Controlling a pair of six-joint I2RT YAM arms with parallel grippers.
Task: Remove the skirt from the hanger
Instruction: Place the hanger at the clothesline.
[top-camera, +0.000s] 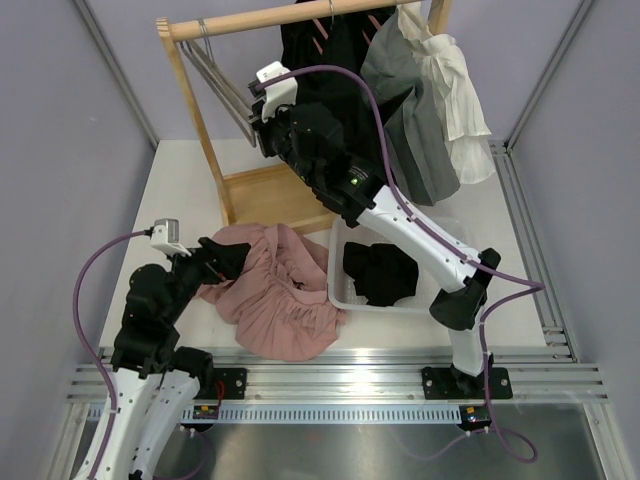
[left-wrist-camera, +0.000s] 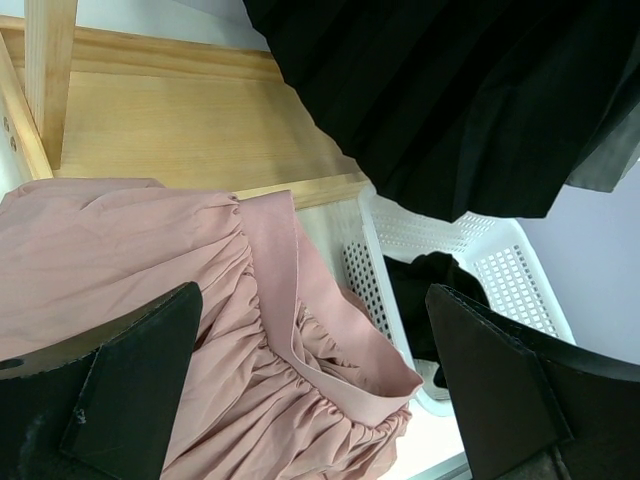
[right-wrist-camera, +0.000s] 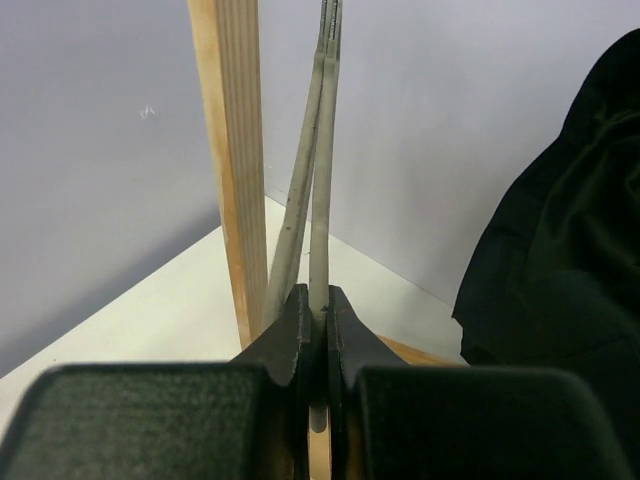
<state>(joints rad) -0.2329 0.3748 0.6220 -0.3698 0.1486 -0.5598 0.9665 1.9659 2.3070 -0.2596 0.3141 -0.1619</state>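
The table (top-camera: 180, 190) carries a wooden rack (top-camera: 250, 20). Its upright stands just left of the right gripper (right-wrist-camera: 318, 320), and a black garment (right-wrist-camera: 570, 250) hangs to that gripper's right. Grey (top-camera: 410, 110) and white (top-camera: 455, 90) garments hang further along the rail. The pink skirt (left-wrist-camera: 150, 270) is off any hanger. It lies crumpled on the table under and between the fingers of the left gripper (left-wrist-camera: 310, 300), which stand wide apart, with the waistband running between them. Whether they touch the cloth cannot be told. A white basket (left-wrist-camera: 500, 260) holding a black cloth (top-camera: 380, 272) sits beyond the left gripper's right finger. The right jaws are clamped together on the thin grey hanger (right-wrist-camera: 320, 150), which rises straight above them.
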